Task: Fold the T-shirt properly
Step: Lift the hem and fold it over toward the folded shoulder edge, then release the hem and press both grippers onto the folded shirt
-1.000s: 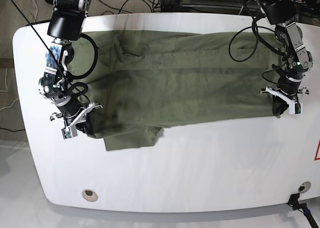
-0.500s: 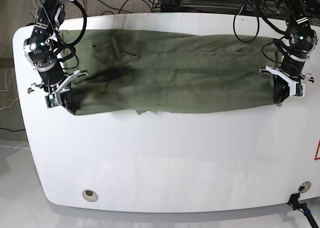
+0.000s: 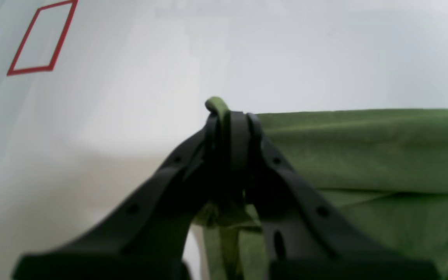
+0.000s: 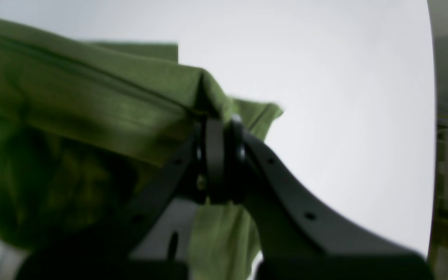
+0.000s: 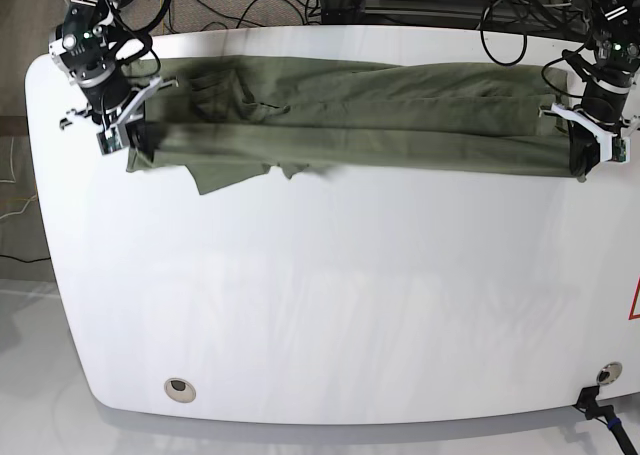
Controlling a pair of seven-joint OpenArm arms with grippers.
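Note:
The olive-green T-shirt (image 5: 350, 115) lies as a long folded band across the far part of the white table (image 5: 330, 305). My left gripper (image 5: 584, 167) at the base view's right is shut on the shirt's right end; the left wrist view shows its jaws (image 3: 230, 120) pinching a green fold (image 3: 364, 155). My right gripper (image 5: 132, 151) at the base view's left is shut on the shirt's left end; the right wrist view shows its jaws (image 4: 220, 128) clamped on the cloth (image 4: 91, 101). A loose flap (image 5: 235, 172) hangs from the band's front edge.
Cables (image 5: 250, 5) run behind the table's far edge. A red-outlined mark (image 3: 43, 39) sits on the table near the left gripper. A round hole (image 5: 179, 387) is near the front left edge, and a black fitting (image 5: 600, 400) at the front right corner.
Both grippers have carried the shirt's front edge away from the front toward the table's far side. The cloth is now a narrower band, and a loose flap trails at its left front.

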